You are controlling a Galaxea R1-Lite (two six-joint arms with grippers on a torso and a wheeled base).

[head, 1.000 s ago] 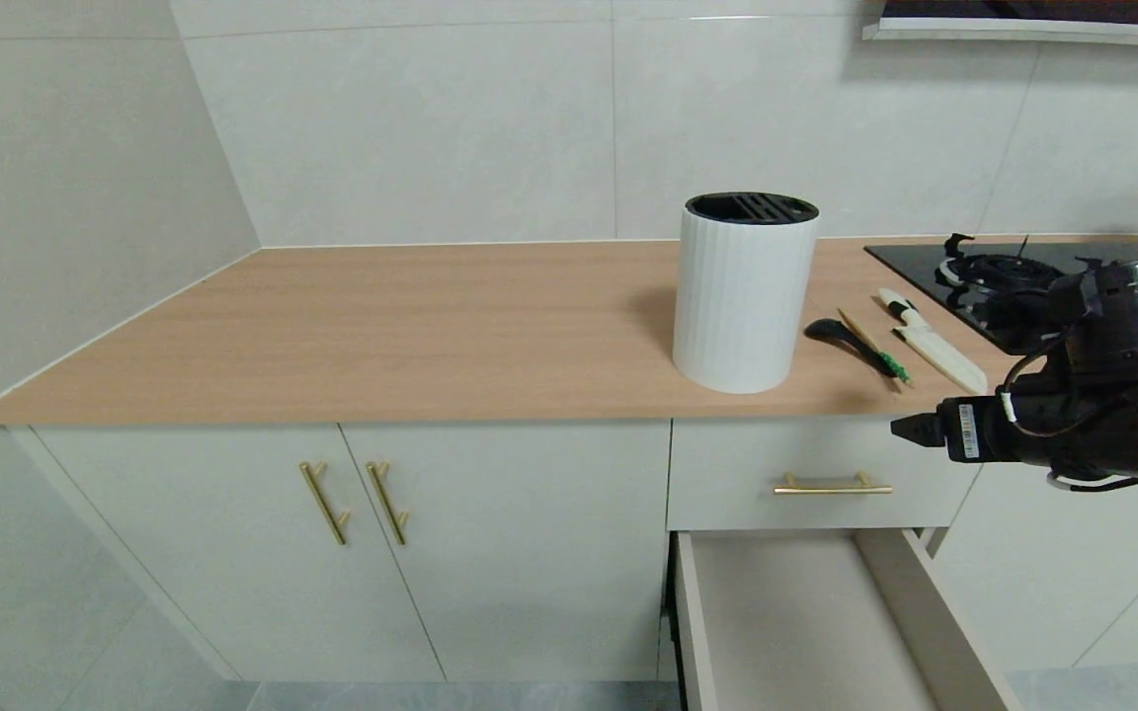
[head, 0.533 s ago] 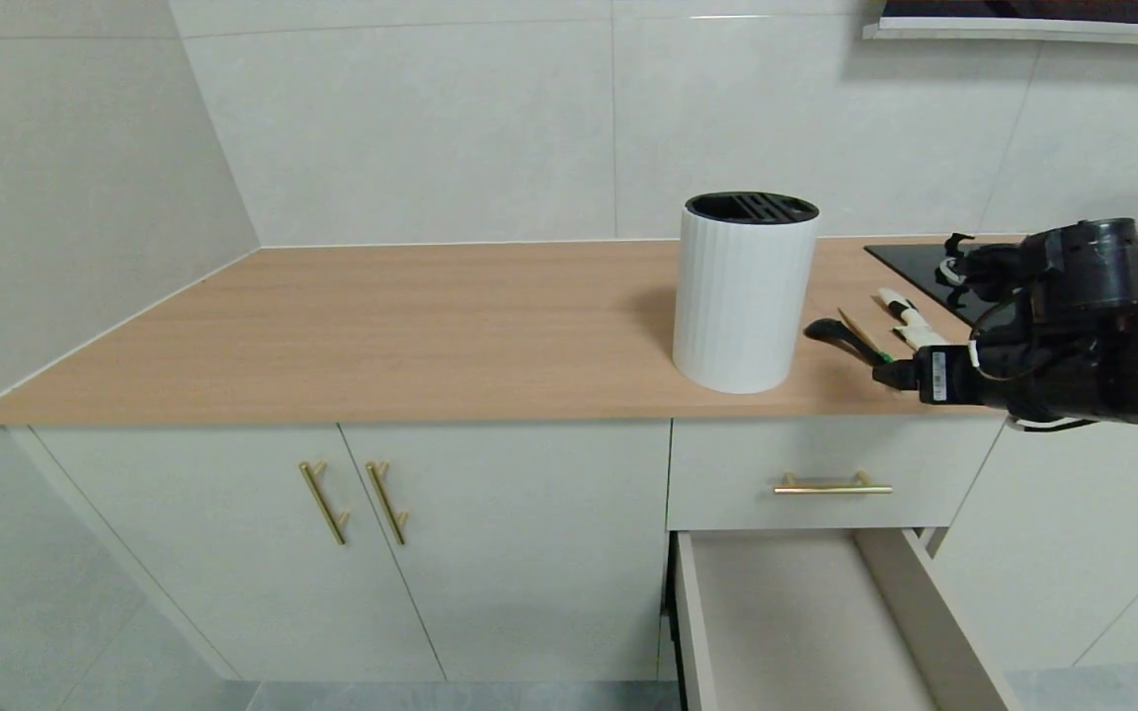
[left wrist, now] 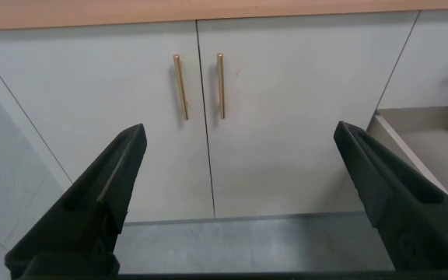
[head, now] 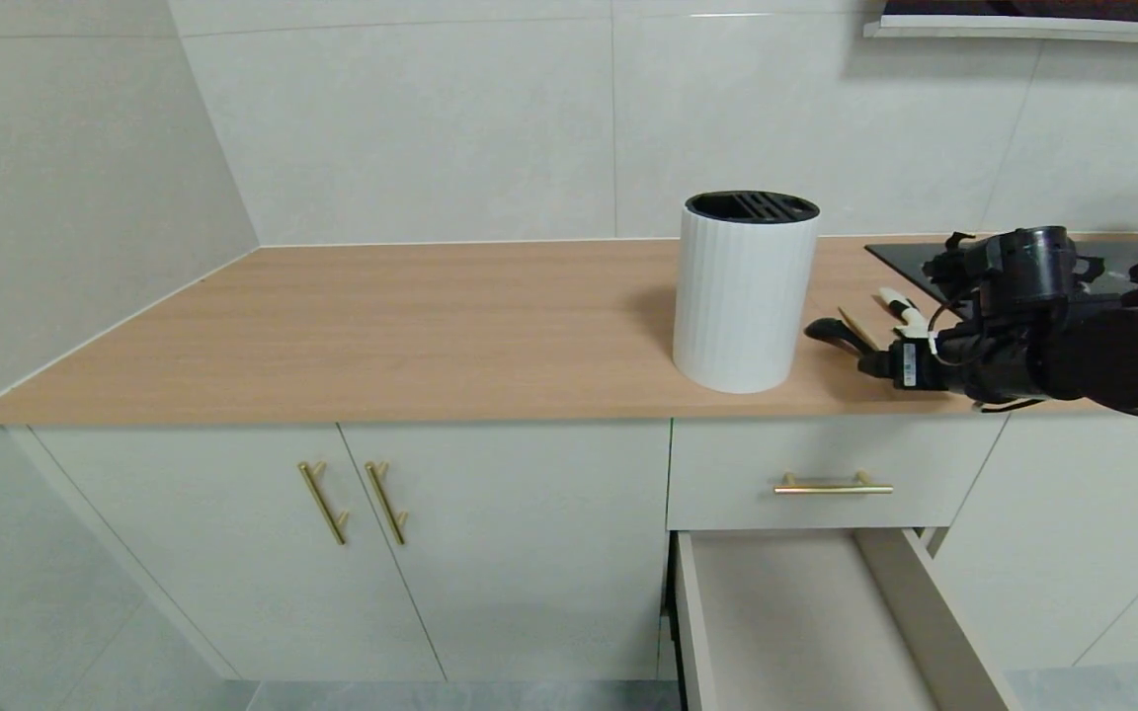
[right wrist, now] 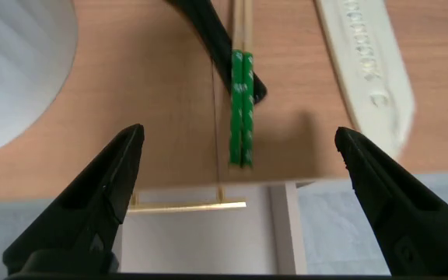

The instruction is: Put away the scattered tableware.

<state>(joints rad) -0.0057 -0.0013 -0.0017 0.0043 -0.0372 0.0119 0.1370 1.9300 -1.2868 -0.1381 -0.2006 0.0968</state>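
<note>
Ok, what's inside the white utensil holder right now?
The white holder shows a black slotted insert at its top, with nothing sticking out of it. Whatever lies below the slots is hidden by the insert and the holder's wall.

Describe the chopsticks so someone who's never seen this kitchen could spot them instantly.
On the wooden countertop, look just right of the tall white ribbed holder. Three utensils lie there; the chopsticks are the thin wooden pair with green ends, between the black spoon and the white knife.
</note>
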